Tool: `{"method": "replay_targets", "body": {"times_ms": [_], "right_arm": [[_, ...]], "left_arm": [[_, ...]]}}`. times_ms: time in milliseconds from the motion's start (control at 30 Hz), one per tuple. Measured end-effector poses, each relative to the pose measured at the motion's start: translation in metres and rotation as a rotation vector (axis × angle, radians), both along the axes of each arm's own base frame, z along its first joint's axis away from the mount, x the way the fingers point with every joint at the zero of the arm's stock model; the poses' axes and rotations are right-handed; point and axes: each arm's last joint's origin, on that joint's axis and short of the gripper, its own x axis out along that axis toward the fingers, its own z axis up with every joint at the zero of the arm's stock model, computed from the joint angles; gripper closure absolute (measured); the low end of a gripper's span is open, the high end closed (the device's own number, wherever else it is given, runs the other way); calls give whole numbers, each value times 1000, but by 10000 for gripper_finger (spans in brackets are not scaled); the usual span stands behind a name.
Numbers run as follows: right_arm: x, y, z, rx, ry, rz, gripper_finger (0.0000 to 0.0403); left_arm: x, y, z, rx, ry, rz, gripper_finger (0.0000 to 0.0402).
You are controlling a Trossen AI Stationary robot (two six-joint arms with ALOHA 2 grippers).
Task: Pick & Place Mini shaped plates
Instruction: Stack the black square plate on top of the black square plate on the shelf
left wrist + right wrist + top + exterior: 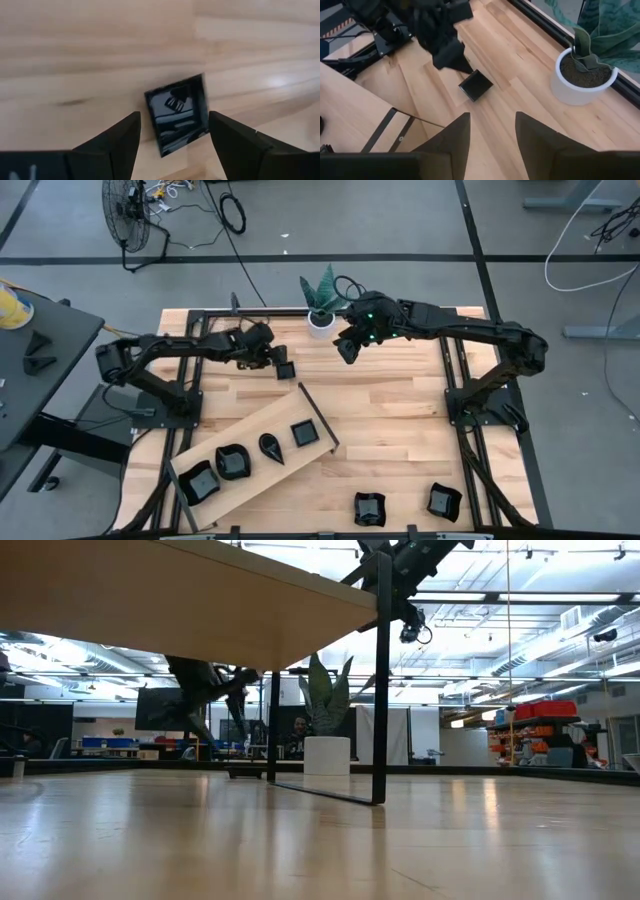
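A small glossy black square plate [177, 114] lies flat on the wooden table, far from the front edge and left of the plant pot; the high view shows this plate [287, 370] too. My left gripper [175, 135] hangs open just above it, one finger on each side, touching nothing. My right gripper [492, 135] is open and holds nothing, raised over the table near the pot [321, 320]. Several black plates of other shapes [232, 462] rest on the raised wooden board [250, 442].
The white pot with the green plant [582, 75] stands at the far edge, right of the square plate. The board sits slanted on black legs [384, 680] at the near left. Two more black plates [369, 508] [444, 501] lie near the front edge.
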Motion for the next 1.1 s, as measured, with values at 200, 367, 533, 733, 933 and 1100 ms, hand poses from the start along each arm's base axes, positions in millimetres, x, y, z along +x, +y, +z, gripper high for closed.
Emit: {"method": "replay_targets", "body": {"times_ms": [200,367,533,733,933,1100], "right_arm": [[0,0,0,3,3,-2,243],[-1,0,-1,4,8,-2,243],[-1,0,-1,4,8,-2,243],[-1,0,-1,4,8,-2,243],[-1,0,-1,5,9,-2,243],[-1,0,-1,6,15,-2,243]], "left_arm": [[10,-8,-22,-75,51,-40,163],[17,-17,-32,-82,81,-48,163],[20,-20,-32,-53,72,-30,168],[22,-18,-34,-25,75,-11,209],[22,-18,-37,-24,90,-6,262],[21,-18,-38,-33,97,13,305]]}}
